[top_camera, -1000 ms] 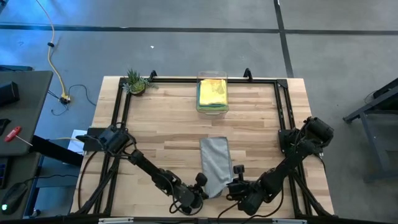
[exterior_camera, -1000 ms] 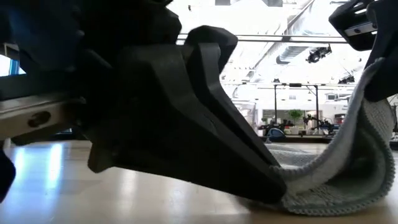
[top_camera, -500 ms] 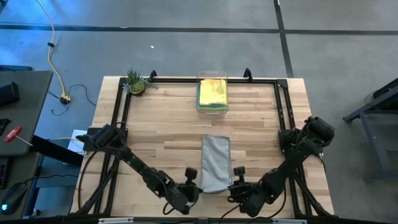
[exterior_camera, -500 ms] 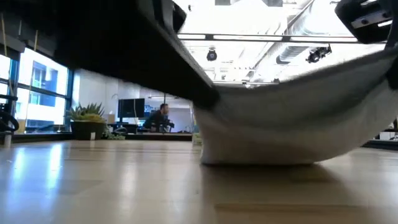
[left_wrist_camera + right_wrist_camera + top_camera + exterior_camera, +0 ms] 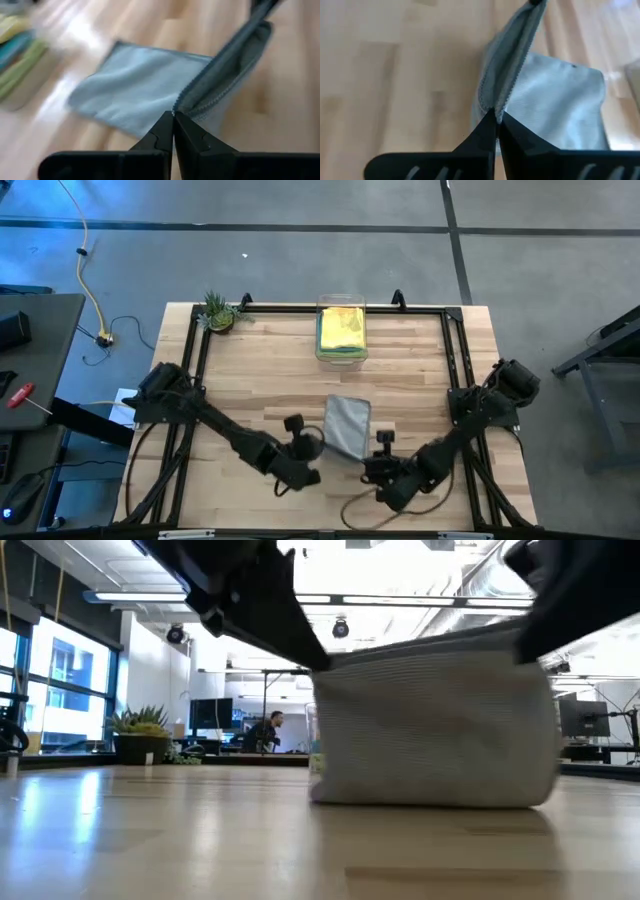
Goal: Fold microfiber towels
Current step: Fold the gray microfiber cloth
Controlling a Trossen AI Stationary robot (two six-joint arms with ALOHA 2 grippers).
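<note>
Both grippers, left (image 5: pixel 173 116) and right (image 5: pixel 496 116), are pinched shut on the grey towel's (image 5: pixel 348 426) near corners, the rest lying ahead toward the bin (image 5: pixel 341 356).

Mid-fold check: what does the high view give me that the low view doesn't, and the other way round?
High only: the whole clear bin of folded towels, and both arms' layout.
Low only: the lifted edge hanging clear above the tabletop, and a person in the room behind.
Both: the grey towel, pinched by the left end effector and right end effector.
</note>
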